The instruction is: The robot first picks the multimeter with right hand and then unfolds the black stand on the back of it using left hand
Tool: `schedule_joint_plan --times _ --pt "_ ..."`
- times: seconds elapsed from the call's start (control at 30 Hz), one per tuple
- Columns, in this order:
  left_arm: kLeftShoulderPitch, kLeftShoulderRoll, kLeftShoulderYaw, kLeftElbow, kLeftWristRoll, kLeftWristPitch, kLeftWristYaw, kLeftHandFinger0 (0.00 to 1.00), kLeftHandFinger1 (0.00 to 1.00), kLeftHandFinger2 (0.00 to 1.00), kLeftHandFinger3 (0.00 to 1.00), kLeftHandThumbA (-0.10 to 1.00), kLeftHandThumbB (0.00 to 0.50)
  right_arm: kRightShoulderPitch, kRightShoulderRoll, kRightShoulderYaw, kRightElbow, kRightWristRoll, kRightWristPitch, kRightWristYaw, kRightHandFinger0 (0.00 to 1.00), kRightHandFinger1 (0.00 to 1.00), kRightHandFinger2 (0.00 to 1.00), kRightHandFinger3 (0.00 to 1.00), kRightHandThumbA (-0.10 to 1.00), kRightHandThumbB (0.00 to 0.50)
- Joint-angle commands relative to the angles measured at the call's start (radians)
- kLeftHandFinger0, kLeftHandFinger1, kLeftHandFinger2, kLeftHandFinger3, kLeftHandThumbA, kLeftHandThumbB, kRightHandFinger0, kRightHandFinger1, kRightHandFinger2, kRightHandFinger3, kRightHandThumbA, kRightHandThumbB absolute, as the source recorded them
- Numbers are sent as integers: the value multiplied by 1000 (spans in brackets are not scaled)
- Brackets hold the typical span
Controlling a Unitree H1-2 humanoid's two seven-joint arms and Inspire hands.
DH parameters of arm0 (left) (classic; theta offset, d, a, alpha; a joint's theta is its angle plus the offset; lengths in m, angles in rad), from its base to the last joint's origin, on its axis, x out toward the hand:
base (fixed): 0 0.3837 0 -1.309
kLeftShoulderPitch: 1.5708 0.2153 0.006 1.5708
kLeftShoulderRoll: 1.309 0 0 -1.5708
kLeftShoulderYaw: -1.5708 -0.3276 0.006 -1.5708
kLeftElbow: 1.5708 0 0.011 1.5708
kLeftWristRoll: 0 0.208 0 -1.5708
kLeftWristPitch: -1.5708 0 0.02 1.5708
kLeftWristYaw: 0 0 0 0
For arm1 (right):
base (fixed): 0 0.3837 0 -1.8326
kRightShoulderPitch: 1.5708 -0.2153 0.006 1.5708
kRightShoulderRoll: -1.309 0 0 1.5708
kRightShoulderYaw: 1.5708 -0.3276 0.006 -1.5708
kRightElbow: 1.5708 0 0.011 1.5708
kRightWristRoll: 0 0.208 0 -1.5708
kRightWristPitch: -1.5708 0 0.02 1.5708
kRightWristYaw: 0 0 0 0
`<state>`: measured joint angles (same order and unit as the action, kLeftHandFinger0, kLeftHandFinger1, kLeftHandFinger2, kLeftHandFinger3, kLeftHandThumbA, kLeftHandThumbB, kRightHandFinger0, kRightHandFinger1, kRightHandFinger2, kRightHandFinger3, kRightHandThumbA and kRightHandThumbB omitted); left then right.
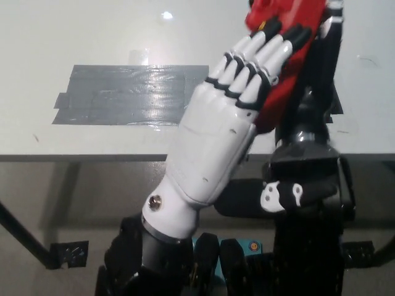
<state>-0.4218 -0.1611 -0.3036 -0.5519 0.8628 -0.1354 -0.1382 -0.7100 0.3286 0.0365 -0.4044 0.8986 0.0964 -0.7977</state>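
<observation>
Your worktop carries a grey tape patch. Your white left hand lies flat, fingers together, against the red multimeter, raised above the worktop in your black right hand, which grips it.

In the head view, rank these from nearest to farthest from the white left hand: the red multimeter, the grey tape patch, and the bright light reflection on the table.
1. Red multimeter: under the left hand, whose fingers lie across it, upper right.
2. Grey tape patch: on the table just left of the hand.
3. Light reflection: farthest, near the top edge.
</observation>
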Motion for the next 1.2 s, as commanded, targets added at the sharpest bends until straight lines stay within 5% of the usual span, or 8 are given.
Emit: schedule_joint_plan --times 0.0,0.03,0.17,0.27,0.7,0.73,0.93,1.17 --pt "38 -34 -42 8 44 -41 69 1000 1000 1000 1000 1000 405 -102 35 -33 -19 109 26 65 0 0 174 408 314 39" --pt "54 -37 -52 17 54 -56 96 1000 1000 1000 1000 1000 391 -115 45 -52 -18 169 -8 48 0 0 194 391 178 102" --pt "99 -51 -83 41 57 -99 168 1000 1000 1000 1000 1000 372 -141 51 -86 -10 317 -75 118 0 209 632 822 159 30" --pt "122 -55 -103 56 64 -127 216 1000 1000 1000 1000 1000 363 -162 51 -97 -18 338 -96 100 0 342 737 1000 164 16" --pt "59 6 -51 -1 9 -120 221 1000 1000 1000 1000 1000 358 -159 51 -162 -58 437 -147 12 11 485 812 1000 -23 56" --pt "51 13 -43 -7 -3 -121 216 1000 1000 1000 1000 1000 357 -159 51 -175 -60 440 -138 10 22 513 845 1000 55 53" --pt "43 99 57 -128 -98 -87 176 1000 1000 1000 1000 1000 375 -162 -39 -260 4 456 -104 -8 0 340 731 1000 17 118" --pt "118 187 104 -182 -218 -94 162 1000 1000 1000 1000 1000 376 -122 -143 -294 145 458 -62 123 0 419 726 951 -61 88"
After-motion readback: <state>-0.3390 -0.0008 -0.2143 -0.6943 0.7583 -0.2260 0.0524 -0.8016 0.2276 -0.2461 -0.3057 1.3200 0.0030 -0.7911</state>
